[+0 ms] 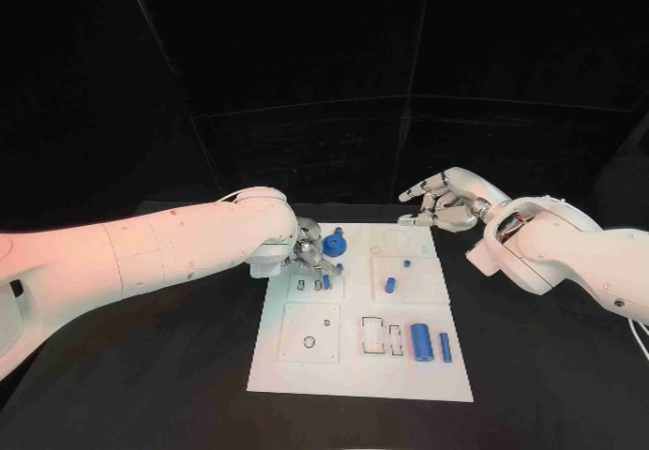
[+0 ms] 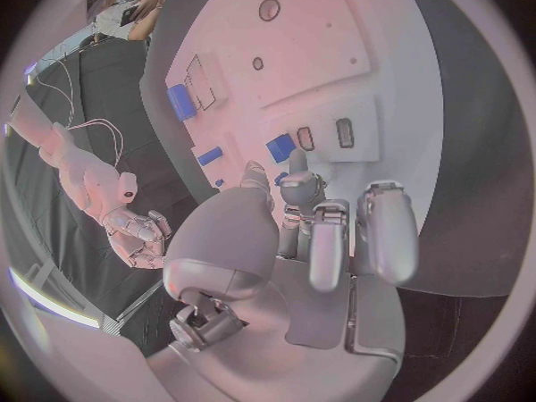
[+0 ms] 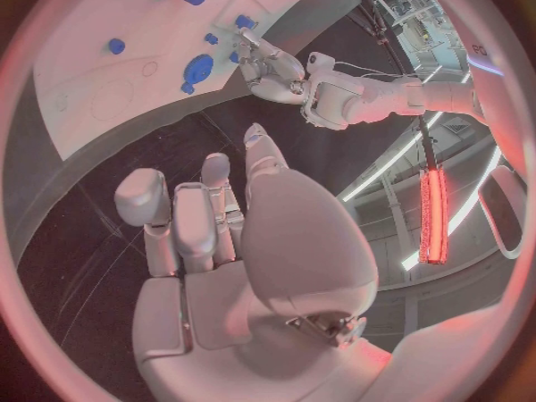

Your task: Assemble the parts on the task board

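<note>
Head view: left hand (image 1: 306,255) fingers loosely spread over task board (image 1: 363,361); right hand (image 1: 440,208) empty.

A black table (image 1: 162,375) fills the foreground. Dark panelled walls (image 1: 339,75) stand behind it. A red light bar (image 3: 433,216) glows nearby.

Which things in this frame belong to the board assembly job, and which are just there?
Part of the job:
- task board
- blue gear-like part, by the left hand
- blue cylinder
- thin blue bar
- small blue peg
- right hand, holding nothing, off the board's far edge

Just there:
- black table
</note>
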